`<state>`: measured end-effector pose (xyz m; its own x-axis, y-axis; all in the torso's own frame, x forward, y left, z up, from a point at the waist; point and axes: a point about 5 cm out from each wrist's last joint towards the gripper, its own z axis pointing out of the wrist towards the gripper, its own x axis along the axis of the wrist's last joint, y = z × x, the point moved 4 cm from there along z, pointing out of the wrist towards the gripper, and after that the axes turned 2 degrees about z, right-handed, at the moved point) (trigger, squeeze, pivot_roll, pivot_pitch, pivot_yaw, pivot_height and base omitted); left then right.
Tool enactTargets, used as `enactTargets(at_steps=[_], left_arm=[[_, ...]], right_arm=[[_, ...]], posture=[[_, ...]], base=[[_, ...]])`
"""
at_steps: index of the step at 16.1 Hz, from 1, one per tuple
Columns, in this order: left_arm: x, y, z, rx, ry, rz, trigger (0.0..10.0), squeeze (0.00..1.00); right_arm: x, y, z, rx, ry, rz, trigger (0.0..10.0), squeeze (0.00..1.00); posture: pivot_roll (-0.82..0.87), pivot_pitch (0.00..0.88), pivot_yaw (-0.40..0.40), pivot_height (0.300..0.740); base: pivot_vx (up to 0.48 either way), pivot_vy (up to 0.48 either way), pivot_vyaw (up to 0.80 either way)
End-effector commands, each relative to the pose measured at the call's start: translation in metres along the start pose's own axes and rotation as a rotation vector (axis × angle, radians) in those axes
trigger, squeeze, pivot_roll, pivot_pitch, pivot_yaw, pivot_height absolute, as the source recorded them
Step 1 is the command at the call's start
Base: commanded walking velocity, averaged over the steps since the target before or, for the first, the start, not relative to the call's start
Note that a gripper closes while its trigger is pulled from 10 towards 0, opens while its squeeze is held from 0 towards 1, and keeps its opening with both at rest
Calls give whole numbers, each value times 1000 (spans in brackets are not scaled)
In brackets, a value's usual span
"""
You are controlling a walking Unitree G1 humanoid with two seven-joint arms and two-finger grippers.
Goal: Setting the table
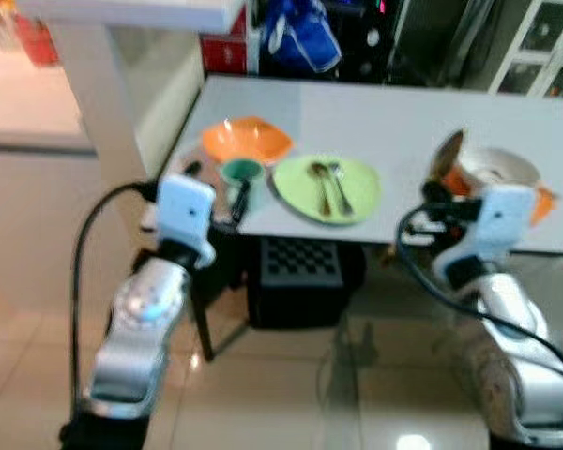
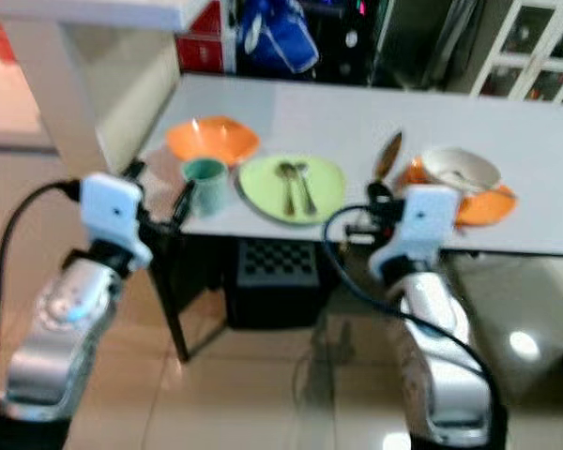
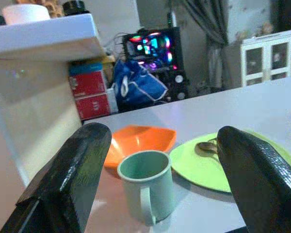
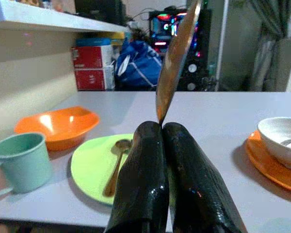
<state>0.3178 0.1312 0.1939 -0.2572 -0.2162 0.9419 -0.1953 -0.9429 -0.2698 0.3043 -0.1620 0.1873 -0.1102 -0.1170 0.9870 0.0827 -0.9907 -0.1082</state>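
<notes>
Cutlery first: the right hand (image 2: 380, 202) is clamped on a spoon (image 4: 177, 58), held upright, near the orange plate (image 2: 493, 206) — likely to lay beside it. Left hand (image 1: 216, 192), fingers apart, faces the green cup (image 3: 148, 187) on the table (image 2: 357, 112).

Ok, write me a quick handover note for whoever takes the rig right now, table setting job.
Right gripper: shut on a spoon, held upright near the table's front edge, left of the orange plate with the white bowl.
Left gripper: open, lined up on the green cup, not touching it.
Done: green plate holds two spoons; orange bowl sits behind the cup.
Left: set the held spoon down, probably by the white bowl; place the cup.
</notes>
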Motion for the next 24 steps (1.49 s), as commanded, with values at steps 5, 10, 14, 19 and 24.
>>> enactTargets(at_steps=[5,10,14,19,24], left_arm=[[3,5,2,-19,9,4,10000,0],[3,1,4,14,-8,-56,10000,0],[7,10,5,-63,12,-48,10000,0],[8,9,7,-65,14,-65,10000,0],[7,9,7,-75,13,-64,10000,0]], right_arm=[[-6,11,-3,-51,-36,-21,10000,0],[-23,12,-3,-44,-143,-76,10000,0],[-21,6,-1,-44,-125,-49,10000,0],[-20,8,0,-47,-130,-45,10000,0],[-19,7,0,-42,-126,-61,10000,0]], posture=[[0,0,-7,740],[0,0,-6,740],[1,0,-4,740],[0,0,1,740],[0,0,1,740]], base=[[0,-392,0],[0,-156,0],[68,0,0],[391,0,-171],[424,0,0]])
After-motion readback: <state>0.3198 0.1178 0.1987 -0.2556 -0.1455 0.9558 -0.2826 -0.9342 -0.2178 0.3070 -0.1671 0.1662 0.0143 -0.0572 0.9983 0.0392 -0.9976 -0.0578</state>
